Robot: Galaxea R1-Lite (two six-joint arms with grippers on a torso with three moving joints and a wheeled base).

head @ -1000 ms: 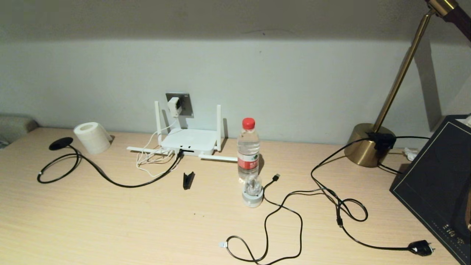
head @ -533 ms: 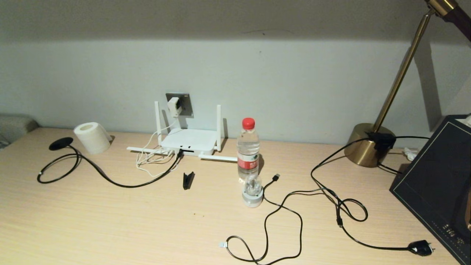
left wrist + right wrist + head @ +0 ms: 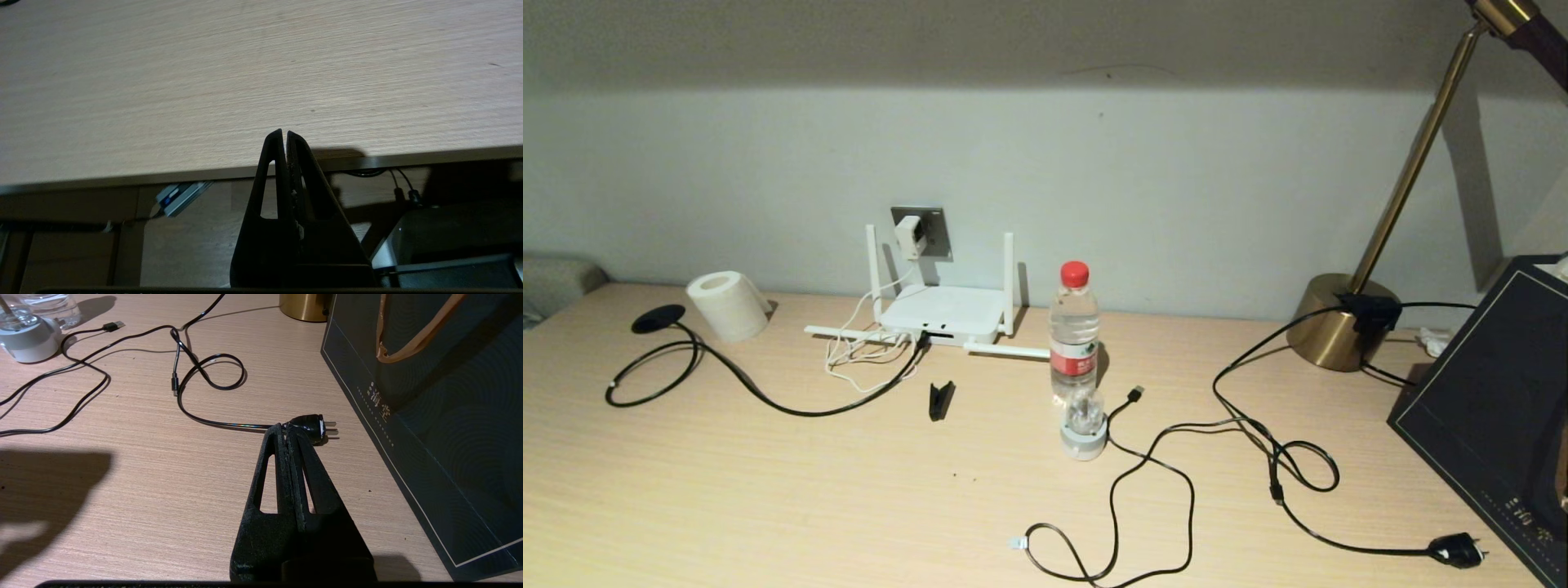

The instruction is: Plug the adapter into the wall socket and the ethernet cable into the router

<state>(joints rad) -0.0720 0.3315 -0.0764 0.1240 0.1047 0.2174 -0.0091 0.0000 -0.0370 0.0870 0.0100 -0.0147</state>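
The white adapter (image 3: 908, 234) sits in the grey wall socket (image 3: 935, 237), and its thin white cord hangs down to the white router (image 3: 943, 314) below. The black ethernet cable (image 3: 800, 413) runs across the table from the left to the router's front edge. Neither gripper shows in the head view. My left gripper (image 3: 284, 134) is shut on nothing, over the table's near edge. Above the table at the right, my right gripper (image 3: 284, 430) is also shut and empty. A black plug (image 3: 312, 425) lies just beyond its tips.
A water bottle (image 3: 1074, 331) and a small grey-based glass piece (image 3: 1084, 429) stand mid-table. A black clip (image 3: 941, 400), a paper roll (image 3: 727, 305), a brass lamp base (image 3: 1335, 327) and a black USB cable (image 3: 1135, 394) are also there. A dark bag (image 3: 429, 396) stands at the right edge.
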